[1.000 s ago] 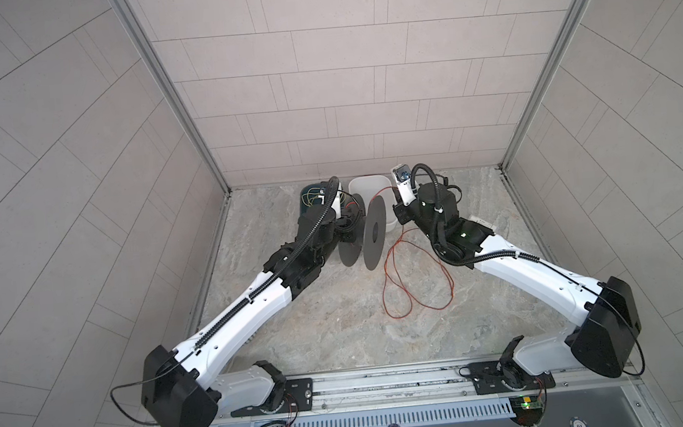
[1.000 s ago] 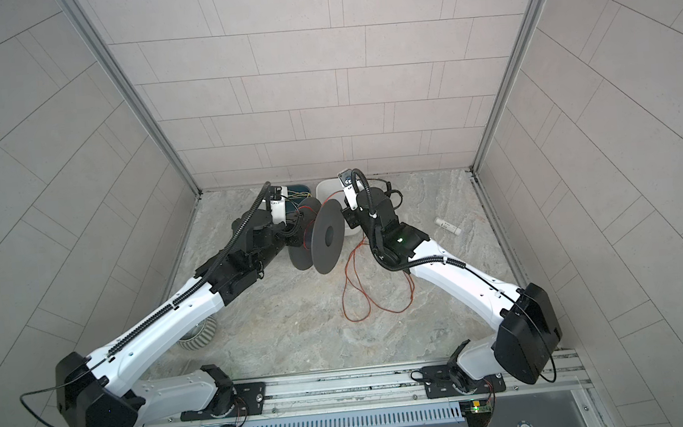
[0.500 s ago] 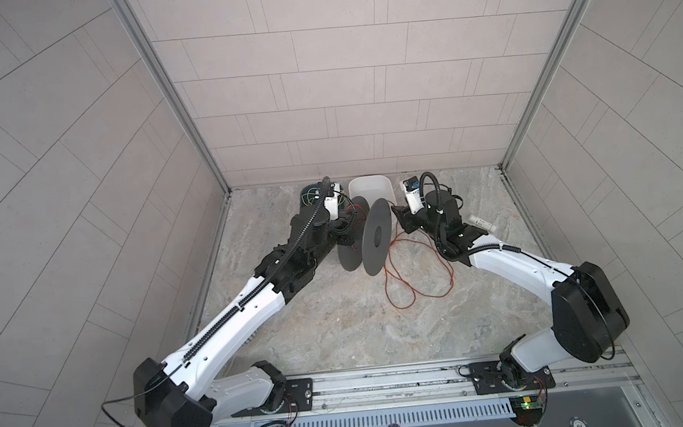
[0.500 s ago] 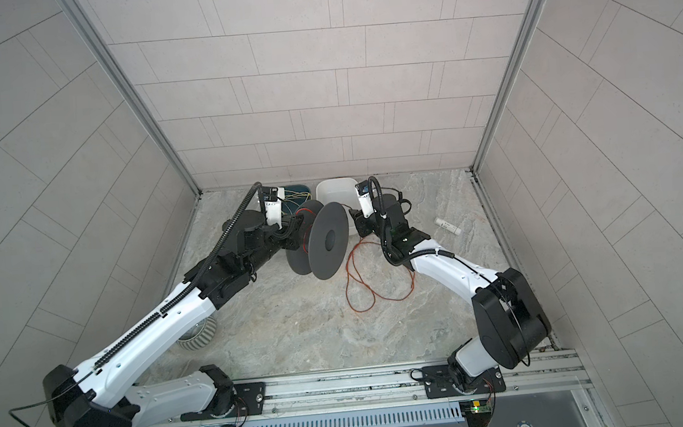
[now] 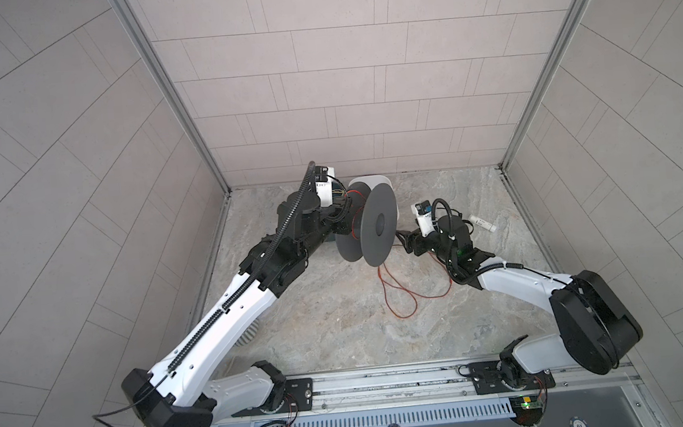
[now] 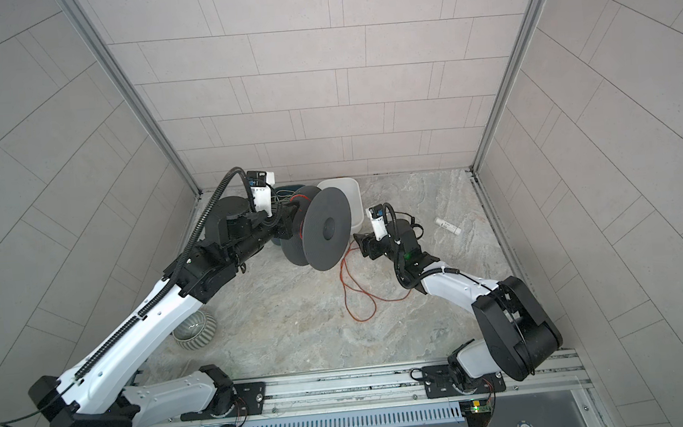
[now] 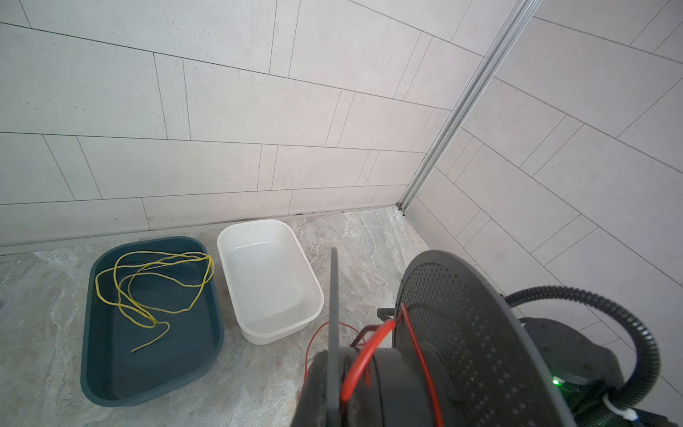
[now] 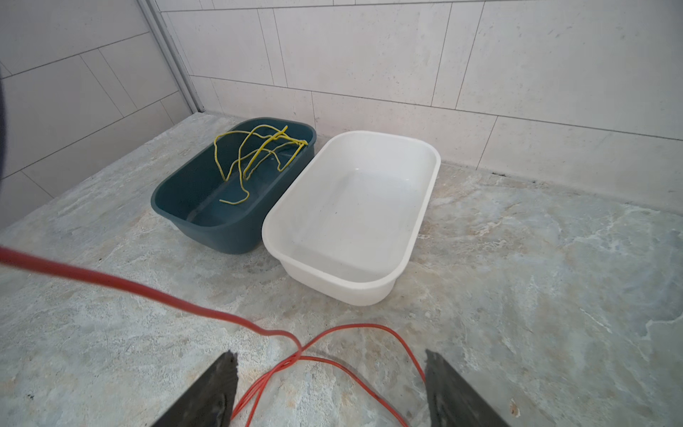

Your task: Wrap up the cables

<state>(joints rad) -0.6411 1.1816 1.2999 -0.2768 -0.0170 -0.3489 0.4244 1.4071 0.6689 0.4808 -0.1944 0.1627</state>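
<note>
The cable is a thin red-orange wire. It lies in loose loops on the floor and runs up to a dark grey spool. My left gripper is shut on the spool's hub and holds it off the floor. A few turns of cable sit on the hub in the left wrist view. My right gripper is open, low over the floor just right of the spool. Cable strands lie on the floor between its fingers without touching them.
A dark teal tub holding a yellow wire and an empty white tub stand side by side at the back wall. A small white tube lies at the right. A striped bowl sits under the left arm.
My right gripper has let go of the cable, opened wide and dropped from beside the spool's top to near the floor. The left arm still holds the spool, a little higher.
</note>
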